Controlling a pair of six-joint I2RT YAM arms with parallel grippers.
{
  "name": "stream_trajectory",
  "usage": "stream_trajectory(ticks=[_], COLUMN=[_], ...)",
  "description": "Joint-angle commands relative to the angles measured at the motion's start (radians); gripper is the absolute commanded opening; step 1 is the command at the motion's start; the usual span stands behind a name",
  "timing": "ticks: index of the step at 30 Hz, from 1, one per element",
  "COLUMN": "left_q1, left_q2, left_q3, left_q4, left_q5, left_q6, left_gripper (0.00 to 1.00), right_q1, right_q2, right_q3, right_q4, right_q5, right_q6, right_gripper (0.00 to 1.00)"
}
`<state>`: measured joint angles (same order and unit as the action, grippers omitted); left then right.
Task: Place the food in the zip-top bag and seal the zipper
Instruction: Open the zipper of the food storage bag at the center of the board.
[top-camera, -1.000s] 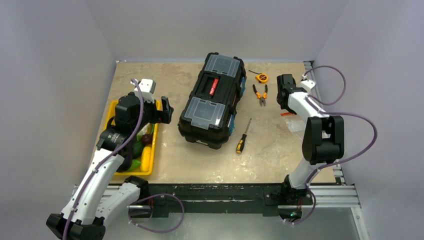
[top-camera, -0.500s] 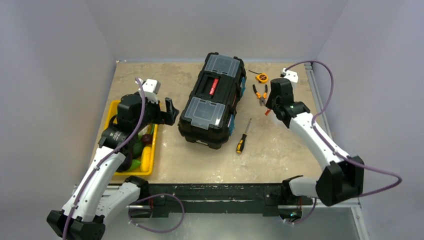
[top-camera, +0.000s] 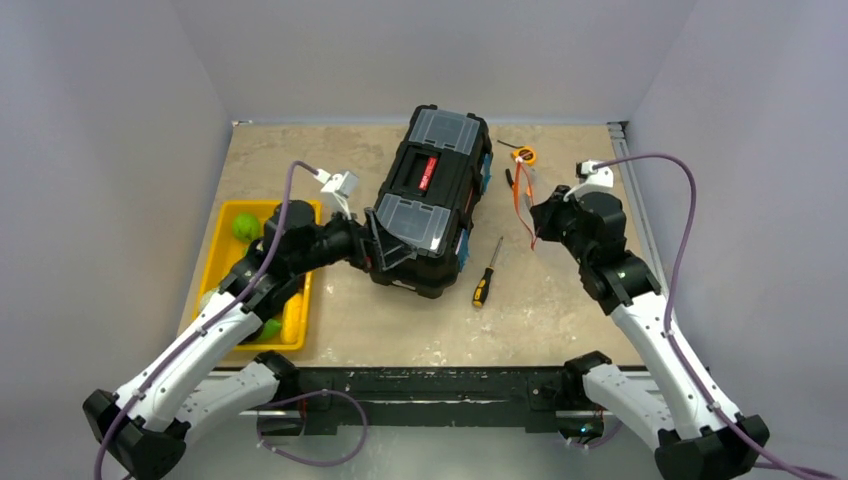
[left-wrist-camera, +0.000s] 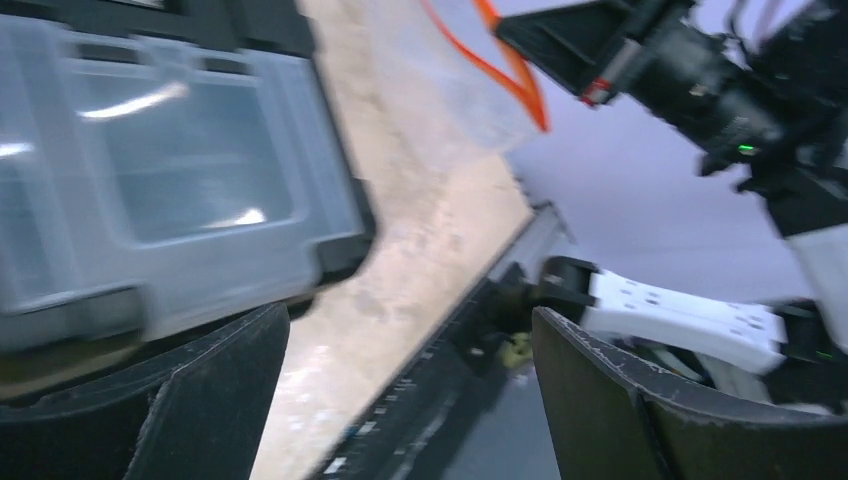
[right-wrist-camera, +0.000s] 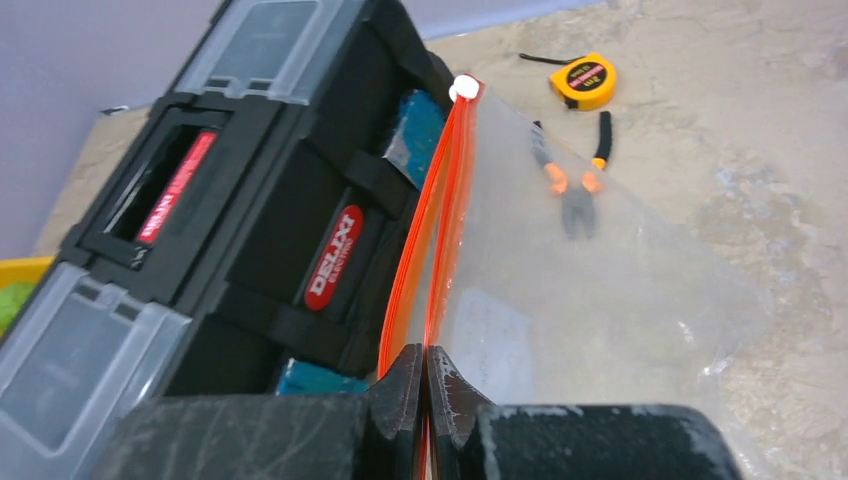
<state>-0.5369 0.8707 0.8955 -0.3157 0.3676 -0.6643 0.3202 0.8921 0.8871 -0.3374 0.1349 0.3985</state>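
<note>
Table (top-camera: 400, 320), grey walls (top-camera: 420, 50) on three sides. Toolbox (top-camera: 425, 200) mid-table; yellow tray (top-camera: 225, 207) with food (top-camera: 245, 226) at left edge. Right gripper (right-wrist-camera: 425, 372) pinching zipper (right-wrist-camera: 458, 125), zip-top bag (right-wrist-camera: 600, 290) between toolbox and right edge. Left gripper (left-wrist-camera: 410, 390) spread beside toolbox. Near edge open.

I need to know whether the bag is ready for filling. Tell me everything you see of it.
The bag is clear thin plastic with a faint white label, and nothing shows inside. Its orange zipper runs along one edge, a white slider at the far end. The right hand pinches the zipper's near end, holding the bag up beside the toolbox.
</note>
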Motion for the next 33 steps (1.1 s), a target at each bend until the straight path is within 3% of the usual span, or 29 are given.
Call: stream_trajectory(ticks=[1, 8, 15, 20, 27, 33], left_q1=[-0.151, -0.339, -0.425, -0.463, -0.473, -0.525], left_q2=[0.068, 0.337, 0.62, 0.758, 0.824, 0.78], left_q3=[0.059, 0.304, 0.532, 0.641, 0.675, 0.658], left_q4=[0.181, 0.102, 0.055, 0.004, 0.01, -0.008], left_q5=[0.021, -0.188, -0.34, -0.453, -0.494, -0.55], left_q6=[-0.25, -0.329, -0.375, -0.347, -0.327, -0.235], left_gripper=[0.91, 0.81, 0.67, 0.63, 0.56, 0.67], right_q1=[0.004, 0.005, 0.004, 0.005, 0.005, 0.005], right_q2=[-0.057, -0.14, -0.255, -0.31, -0.329, -0.341], right_q3=[-0.02, -0.056, -0.107, -0.1, -0.088, -0.095], right_q4=[0.025, 0.019, 0.025, 0.008, -0.023, -0.04], right_q5=[-0.116, -0.203, -0.176, -0.162, -0.157, -0.144], right_q6=[0.023, 0.1, 0.159, 0.151, 0.121, 0.096], right_gripper=[0.0, 0.0, 0.0, 0.0, 0.0, 0.0])
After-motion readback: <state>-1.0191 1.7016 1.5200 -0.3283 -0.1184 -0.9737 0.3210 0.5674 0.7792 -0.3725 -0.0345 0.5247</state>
